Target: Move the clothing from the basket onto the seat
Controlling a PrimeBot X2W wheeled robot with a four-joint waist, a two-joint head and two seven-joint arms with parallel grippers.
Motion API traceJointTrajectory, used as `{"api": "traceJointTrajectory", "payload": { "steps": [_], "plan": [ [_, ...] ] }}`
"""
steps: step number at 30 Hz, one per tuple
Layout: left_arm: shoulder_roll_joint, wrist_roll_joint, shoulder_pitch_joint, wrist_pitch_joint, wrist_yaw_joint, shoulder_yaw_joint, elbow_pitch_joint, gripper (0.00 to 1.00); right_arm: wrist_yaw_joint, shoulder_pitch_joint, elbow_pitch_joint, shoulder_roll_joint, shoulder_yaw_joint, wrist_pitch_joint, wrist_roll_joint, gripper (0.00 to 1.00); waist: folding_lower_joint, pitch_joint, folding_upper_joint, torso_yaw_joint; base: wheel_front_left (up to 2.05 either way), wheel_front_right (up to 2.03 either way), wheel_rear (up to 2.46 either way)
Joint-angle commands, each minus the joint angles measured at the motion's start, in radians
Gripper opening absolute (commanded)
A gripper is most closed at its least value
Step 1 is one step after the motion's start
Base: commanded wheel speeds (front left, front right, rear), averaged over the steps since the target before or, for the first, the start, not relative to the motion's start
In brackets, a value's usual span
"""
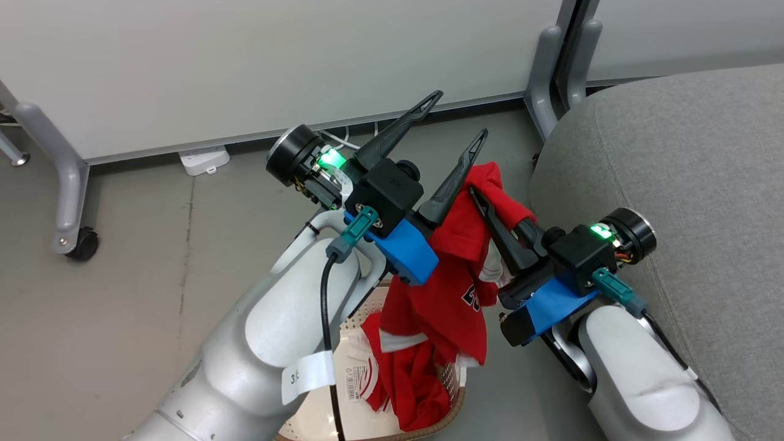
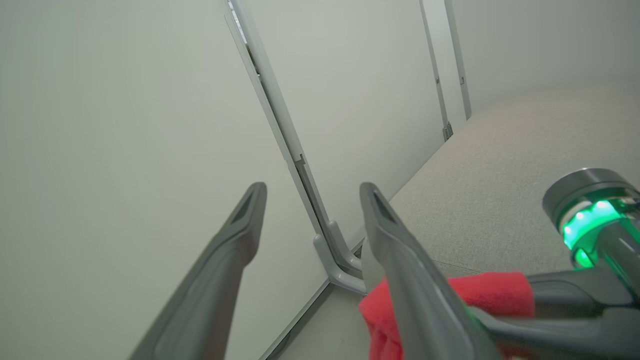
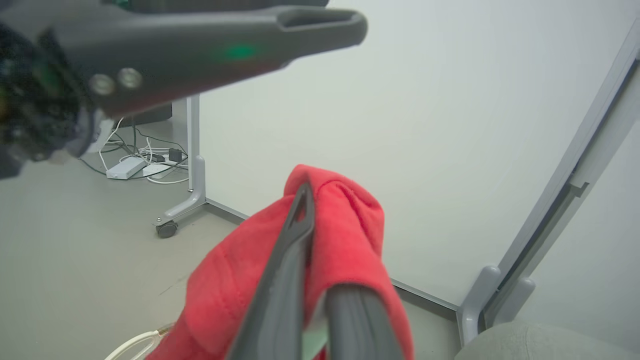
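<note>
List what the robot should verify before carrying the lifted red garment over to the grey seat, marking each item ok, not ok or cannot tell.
1. Grip: right gripper shut on the lifted garment: ok.
2. Free arm: left gripper open, gripping nothing: ok.
3. Clearance: lower hem of the lifted garment clear of the basket: cannot tell.
4. Target: seat lies to the right of the lifted garment: ok.
5. Basket emptied: not ok; second garment lies inside.
</note>
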Motion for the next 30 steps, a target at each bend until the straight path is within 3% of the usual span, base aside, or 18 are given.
{"api": "traceJointTrajectory", "payload": {
  "steps": [1,30],
  "plan": [
    [-0.001,0.007,0.005,-0.005,-0.004,0.001,0.002,1.00,0.000,0.014,-0.008,0.003,-0.011,-0.004,0.003,0.00,0.0000,0.007,0.0000,-0.010,0.00,0.00,0.00],
    [-0.002,0.014,0.007,-0.005,-0.015,-0.081,0.011,1.00,0.000,0.093,-0.176,-0.001,-0.357,-0.004,-0.039,0.00,0.0000,0.128,0.0000,-0.276,0.00,0.00,0.00]
  ]
}}
